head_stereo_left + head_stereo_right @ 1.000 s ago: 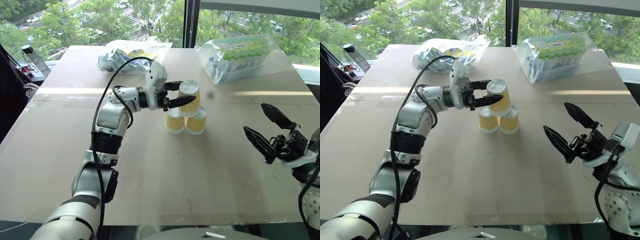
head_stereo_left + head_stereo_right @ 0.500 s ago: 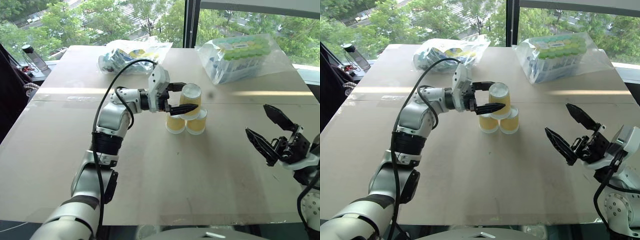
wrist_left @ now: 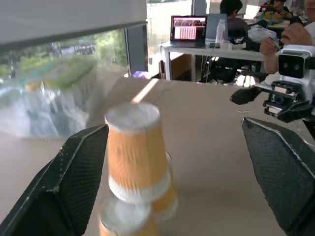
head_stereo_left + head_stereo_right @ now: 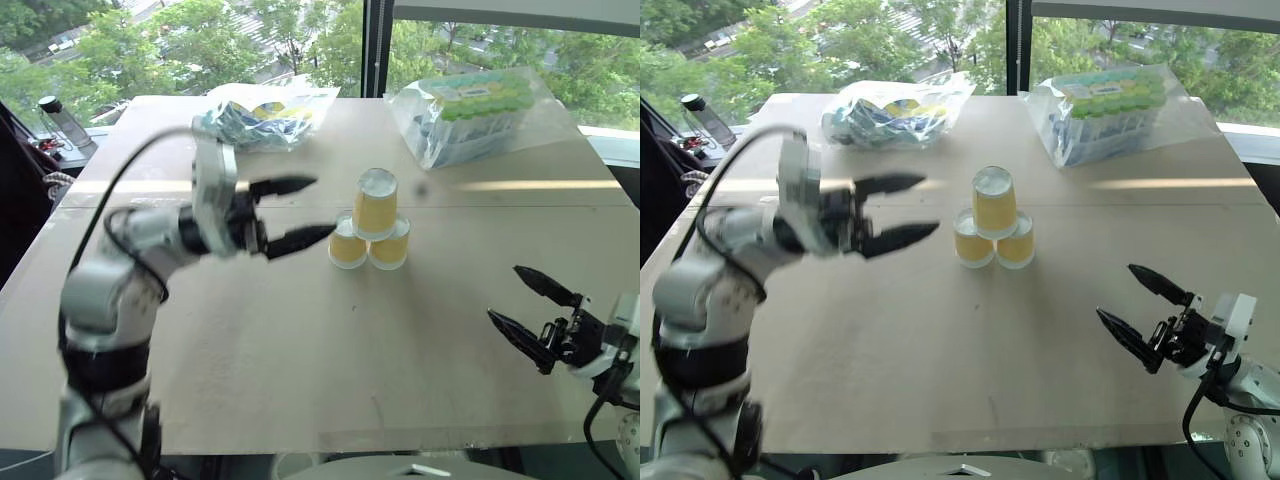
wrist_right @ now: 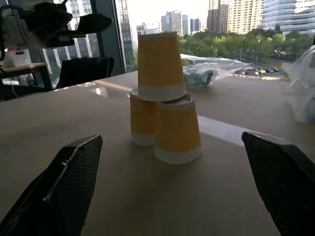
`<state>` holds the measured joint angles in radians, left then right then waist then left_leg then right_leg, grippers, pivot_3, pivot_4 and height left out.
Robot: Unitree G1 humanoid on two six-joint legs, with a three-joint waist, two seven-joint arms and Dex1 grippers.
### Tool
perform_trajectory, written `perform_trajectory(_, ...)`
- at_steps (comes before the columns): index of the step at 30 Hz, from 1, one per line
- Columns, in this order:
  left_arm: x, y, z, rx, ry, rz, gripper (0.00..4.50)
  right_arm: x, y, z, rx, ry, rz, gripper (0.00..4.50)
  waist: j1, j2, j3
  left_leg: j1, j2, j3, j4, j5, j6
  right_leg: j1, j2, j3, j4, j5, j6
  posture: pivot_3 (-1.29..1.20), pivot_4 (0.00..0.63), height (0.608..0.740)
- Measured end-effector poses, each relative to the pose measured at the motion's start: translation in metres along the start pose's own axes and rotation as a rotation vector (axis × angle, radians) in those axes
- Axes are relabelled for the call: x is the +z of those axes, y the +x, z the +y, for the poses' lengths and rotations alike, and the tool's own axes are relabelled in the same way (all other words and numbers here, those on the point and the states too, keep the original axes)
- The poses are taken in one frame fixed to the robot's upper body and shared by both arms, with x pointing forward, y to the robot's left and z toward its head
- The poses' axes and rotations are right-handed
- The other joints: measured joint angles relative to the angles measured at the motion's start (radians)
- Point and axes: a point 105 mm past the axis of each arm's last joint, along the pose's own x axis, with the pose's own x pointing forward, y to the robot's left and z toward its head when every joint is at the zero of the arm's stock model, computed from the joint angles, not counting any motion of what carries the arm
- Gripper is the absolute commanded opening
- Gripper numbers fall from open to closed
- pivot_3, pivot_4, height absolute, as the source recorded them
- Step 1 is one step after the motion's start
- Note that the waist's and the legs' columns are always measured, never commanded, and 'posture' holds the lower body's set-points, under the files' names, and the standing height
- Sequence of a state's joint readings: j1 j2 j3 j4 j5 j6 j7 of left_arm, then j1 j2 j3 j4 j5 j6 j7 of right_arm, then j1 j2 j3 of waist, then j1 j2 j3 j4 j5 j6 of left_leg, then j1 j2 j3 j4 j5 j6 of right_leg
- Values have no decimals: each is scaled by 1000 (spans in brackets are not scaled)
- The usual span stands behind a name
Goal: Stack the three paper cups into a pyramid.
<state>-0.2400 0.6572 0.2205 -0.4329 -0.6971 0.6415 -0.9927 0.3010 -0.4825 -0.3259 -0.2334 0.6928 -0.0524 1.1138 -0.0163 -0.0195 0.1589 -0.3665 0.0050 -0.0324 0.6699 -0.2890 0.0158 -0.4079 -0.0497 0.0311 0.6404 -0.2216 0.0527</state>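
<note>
Spanning most of the frame, the table [image 4: 300, 380] carries everything, with two clear bags of packaged goods along its far edge — one [image 4: 480, 110] at upper right, another [image 4: 262, 112] at upper centre. The left arm reaches in from the left side of the frame, and the left gripper [image 4: 295, 212] hangs just left of the cups with its jaws spread wide and nothing between them. The right gripper [image 4: 522, 305] sits at the lower right, well apart from the cups, its jaws likewise wide and empty.

The pyramid [image 4: 370, 232] stands a little above the middle of the frame: two of the three paper cups upside down and touching side by side, the third [image 4: 375, 203] inverted on top, bridging them. Each cup's long axis is upright, though the top one looks slightly tilted. The stack lies to the right of the left jaws, clear of both fingers, and the left gripper is much the nearer.

The task looks complete — any coming move should carry the left jaws away leftward, not across the stack, since a brush against the top cup could topple it.
</note>
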Motion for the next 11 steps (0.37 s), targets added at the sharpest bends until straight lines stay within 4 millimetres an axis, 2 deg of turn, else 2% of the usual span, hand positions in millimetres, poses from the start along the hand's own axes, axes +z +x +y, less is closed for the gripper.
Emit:
perform_trajectory(2,-50,-11,-17,108,-153,79,4427,-18,-9,-5,-40,20,82,4500,4,-3,2,1,0,1,-1,0,0,0,0,2,0,0,0,0,150,740)
perform_trajectory(3,-70,-19,-24,175,-173,140,4427,-22,-8,-6,-35,23,96,4500,8,-5,3,0,0,-1,-1,0,0,0,1,0,0,-2,-2,0,150,740)
perform_trajectory(6,-97,-24,-40,261,-205,185,4427,-30,-12,-9,-27,9,152,4500,20,-2,2,6,0,0,0,0,0,5,0,1,-1,-3,-4,0,150,740)
perform_trajectory(7,-107,-22,-46,282,-201,198,4427,-38,-15,-8,-18,15,200,4500,28,-3,2,6,0,0,1,0,0,6,0,0,-1,-3,-3,0,150,740)
perform_trajectory(11,-121,-15,-46,342,-159,189,4427,-54,-18,-9,-1,15,287,4500,30,-1,0,7,0,1,1,0,0,6,1,0,-1,-5,-1,0,150,740)
